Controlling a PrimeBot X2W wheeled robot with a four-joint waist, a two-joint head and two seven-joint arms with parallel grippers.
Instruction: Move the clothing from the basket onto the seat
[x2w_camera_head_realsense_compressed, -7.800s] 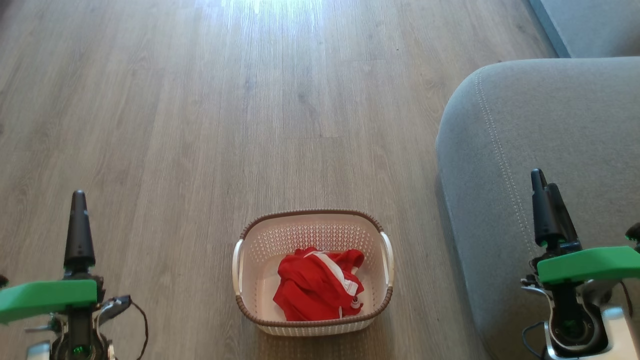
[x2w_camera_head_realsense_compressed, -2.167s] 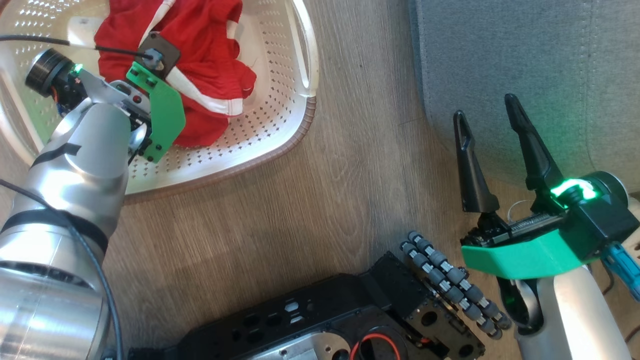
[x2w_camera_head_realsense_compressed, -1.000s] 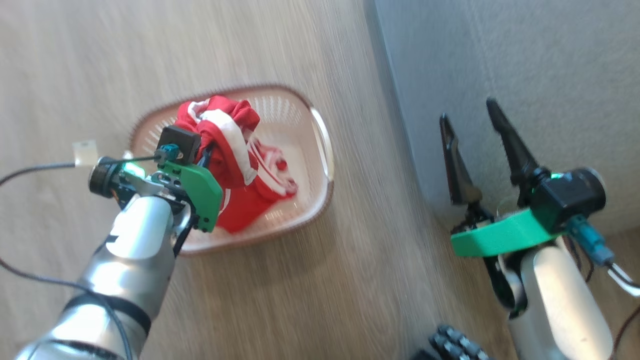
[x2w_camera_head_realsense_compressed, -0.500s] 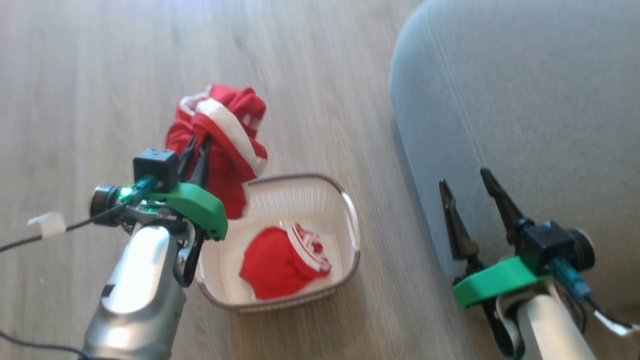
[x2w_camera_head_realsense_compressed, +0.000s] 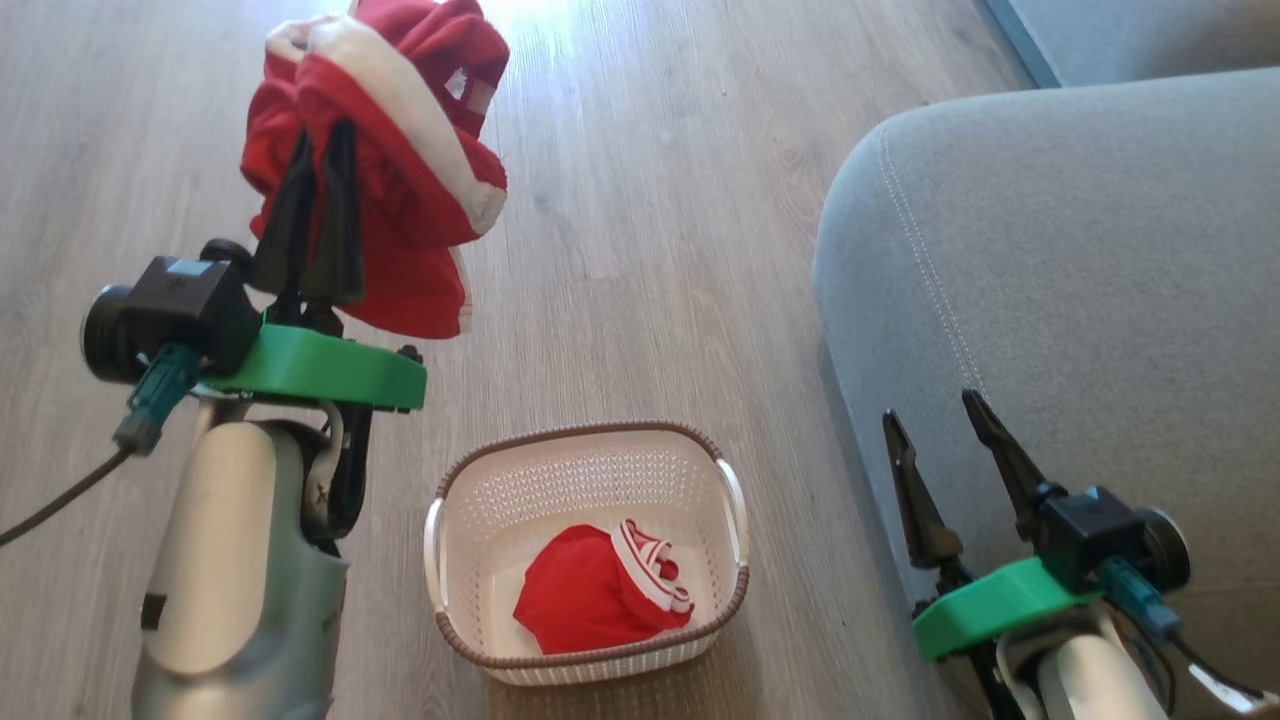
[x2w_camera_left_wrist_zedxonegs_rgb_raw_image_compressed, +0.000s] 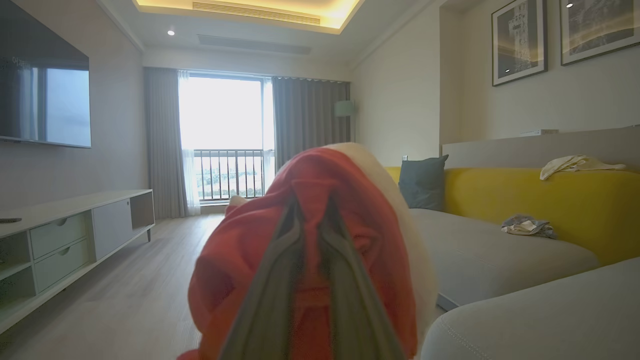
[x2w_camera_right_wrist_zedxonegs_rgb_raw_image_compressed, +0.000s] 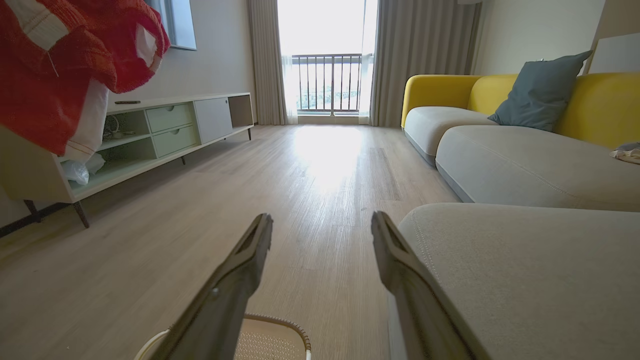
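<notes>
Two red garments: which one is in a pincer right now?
The bunched garment at upper left of the head view, clamped in the left pincer and held high. The other garment lies in the basket, untouched.

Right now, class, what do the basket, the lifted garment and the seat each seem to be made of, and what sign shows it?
The basket: probably moulded plastic, matt cream, pierced with regular holes; its brown rim looks woven. The lifted garment: soft red fabric with white trim, bunched in folds. The seat: grey textile upholstery, matt, with a stitched seam.
</notes>
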